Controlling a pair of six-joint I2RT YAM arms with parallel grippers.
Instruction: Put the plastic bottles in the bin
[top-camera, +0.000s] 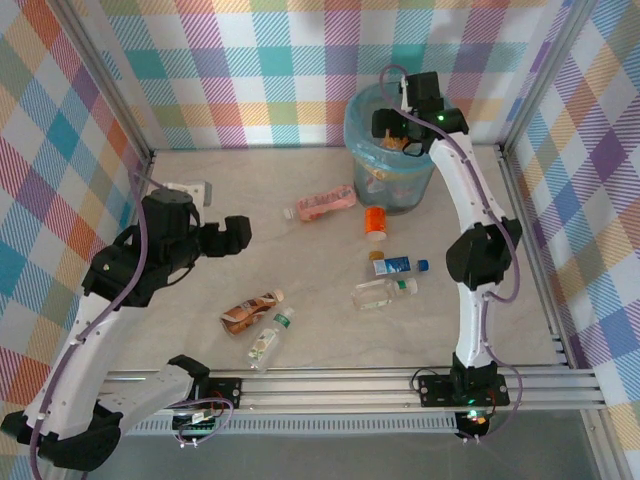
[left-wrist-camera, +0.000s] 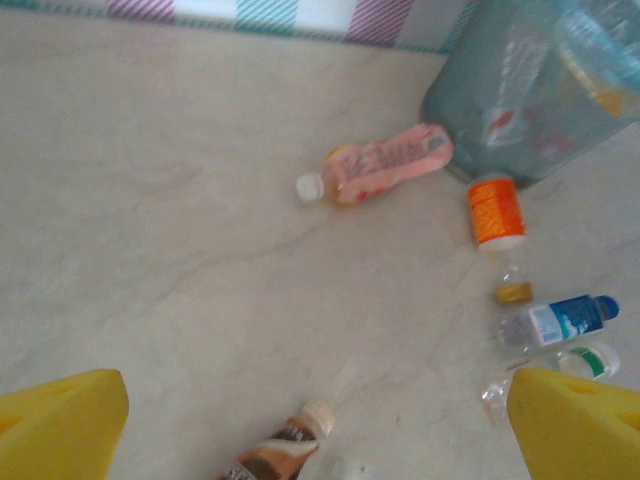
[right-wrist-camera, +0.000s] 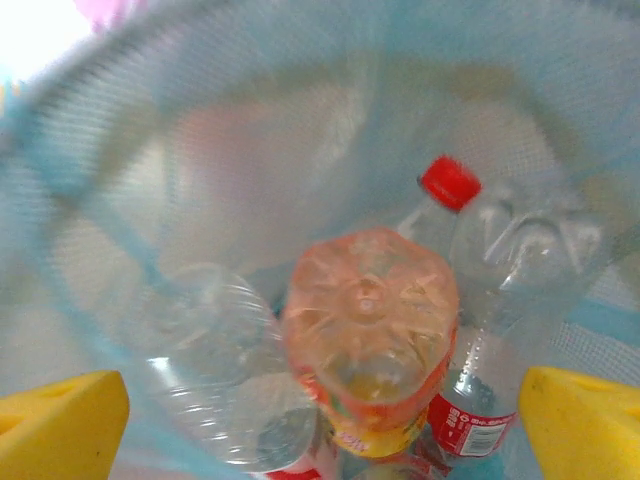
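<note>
The bin (top-camera: 372, 160) stands at the back of the table, a light blue mesh basket. My right gripper (top-camera: 404, 137) hangs open over its mouth, yellow fingers (right-wrist-camera: 60, 420) wide apart. Below them, inside the bin, an orange-tinted bottle (right-wrist-camera: 370, 330) stands bottom up, touching neither finger, beside a red-capped bottle (right-wrist-camera: 450, 185) and a clear bottle (right-wrist-camera: 215, 370). On the table lie a pink bottle (top-camera: 322, 203), an orange-labelled one (top-camera: 375, 222), a blue-labelled one (top-camera: 398, 265), a clear green-capped one (top-camera: 383, 292), a brown one (top-camera: 250, 310) and a green-labelled one (top-camera: 268, 338). My left gripper (top-camera: 235, 235) is open above the table.
A white camera mount sits on my left gripper. Checked walls and metal rails (top-camera: 530, 200) close in the table. In the left wrist view the pink bottle (left-wrist-camera: 385, 165) and orange-labelled bottle (left-wrist-camera: 497, 215) lie close to the bin's wall (left-wrist-camera: 520, 110); the brown bottle (left-wrist-camera: 285, 445) is just below my gripper.
</note>
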